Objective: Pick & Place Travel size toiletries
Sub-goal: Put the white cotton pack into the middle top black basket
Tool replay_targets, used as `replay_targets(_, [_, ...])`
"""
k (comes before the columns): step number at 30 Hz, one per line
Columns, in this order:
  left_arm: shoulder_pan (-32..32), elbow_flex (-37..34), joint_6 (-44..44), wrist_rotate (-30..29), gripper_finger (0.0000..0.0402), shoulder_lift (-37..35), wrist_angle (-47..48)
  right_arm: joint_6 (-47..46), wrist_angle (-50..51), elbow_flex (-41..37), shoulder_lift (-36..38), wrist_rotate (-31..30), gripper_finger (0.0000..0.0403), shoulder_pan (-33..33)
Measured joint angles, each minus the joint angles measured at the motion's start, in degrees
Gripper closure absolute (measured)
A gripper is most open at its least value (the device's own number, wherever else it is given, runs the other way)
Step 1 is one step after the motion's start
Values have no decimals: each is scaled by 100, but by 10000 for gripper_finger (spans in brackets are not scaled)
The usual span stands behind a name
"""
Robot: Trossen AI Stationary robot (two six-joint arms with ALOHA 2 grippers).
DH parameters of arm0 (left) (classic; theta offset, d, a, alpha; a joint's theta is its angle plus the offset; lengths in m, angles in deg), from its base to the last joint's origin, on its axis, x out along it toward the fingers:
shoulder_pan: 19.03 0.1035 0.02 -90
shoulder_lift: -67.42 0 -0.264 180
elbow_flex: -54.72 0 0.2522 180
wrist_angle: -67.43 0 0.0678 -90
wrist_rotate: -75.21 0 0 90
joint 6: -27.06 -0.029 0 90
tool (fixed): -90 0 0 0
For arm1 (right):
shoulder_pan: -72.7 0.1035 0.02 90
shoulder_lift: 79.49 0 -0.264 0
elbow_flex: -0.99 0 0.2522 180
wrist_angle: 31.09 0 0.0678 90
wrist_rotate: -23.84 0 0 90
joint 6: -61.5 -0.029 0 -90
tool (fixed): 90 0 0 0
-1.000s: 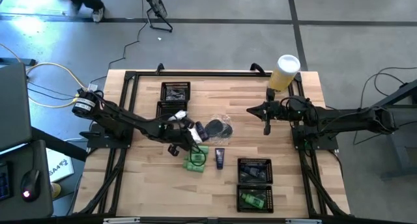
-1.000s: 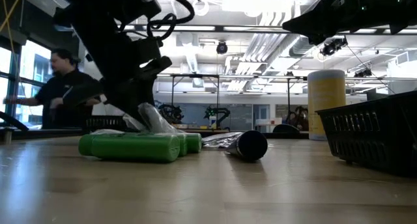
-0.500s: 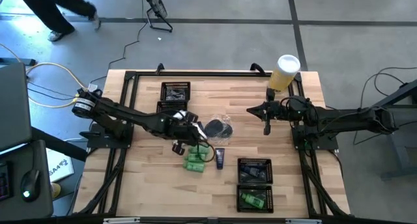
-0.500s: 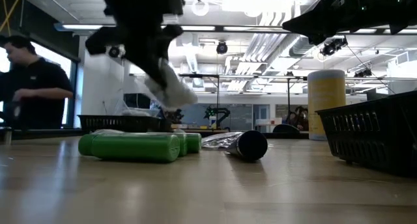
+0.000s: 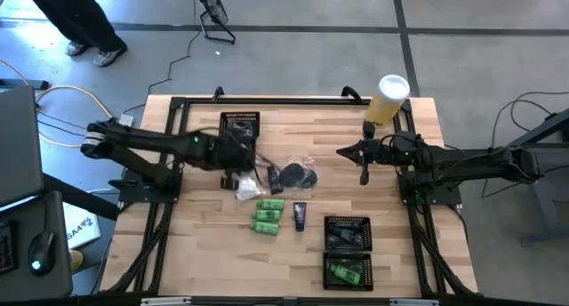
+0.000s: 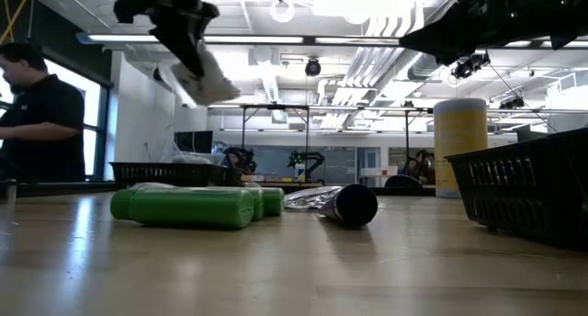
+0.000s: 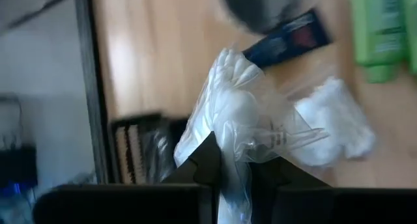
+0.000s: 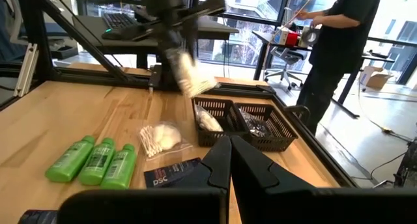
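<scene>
My left gripper [image 5: 238,161] hangs above the table near the two far-left black mesh trays [image 5: 238,125], shut on a white crinkly packet [image 7: 236,116]; the low view shows that packet [image 6: 208,83] high off the wood. A second packet [image 5: 249,189] lies flat on the table. Beside it lie three green bottles [image 5: 268,214], a dark tube [image 5: 300,217] and round dark cases [image 5: 299,174]. My right gripper [image 5: 364,167] waits shut, raised over the table's right half. My left gripper pinches the packet's clear plastic end [image 7: 233,160] between its two fingers. The packet's white filled part [image 7: 228,100] sticks out past the fingertips. It is lifted clear of the table and hangs slanting below the gripper [image 6: 188,40].
Two more mesh trays [image 5: 348,232] stand at the near right, the nearer one holding a green bottle [image 5: 347,272]. A tall yellow cylinder [image 5: 388,99] stands at the far right corner. A person [image 6: 37,123] moves beyond the table's left side. Bare wood lies at the near left.
My left gripper has risen from the table beside the green bottles and moved toward the far-left trays, carrying the white packet, which now hangs clear of the wood. The second packet, the bottles and the tube have stayed put.
</scene>
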Motion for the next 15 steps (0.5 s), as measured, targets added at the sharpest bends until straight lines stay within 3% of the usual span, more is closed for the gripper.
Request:
replay_targets(5, [620,0,177,117,364,-140,208,110,50,0,0,-38,401,0])
replay_targets(15, [1753,-362,420,1300,364,-101,236,132,103,0,0,-46,401,0])
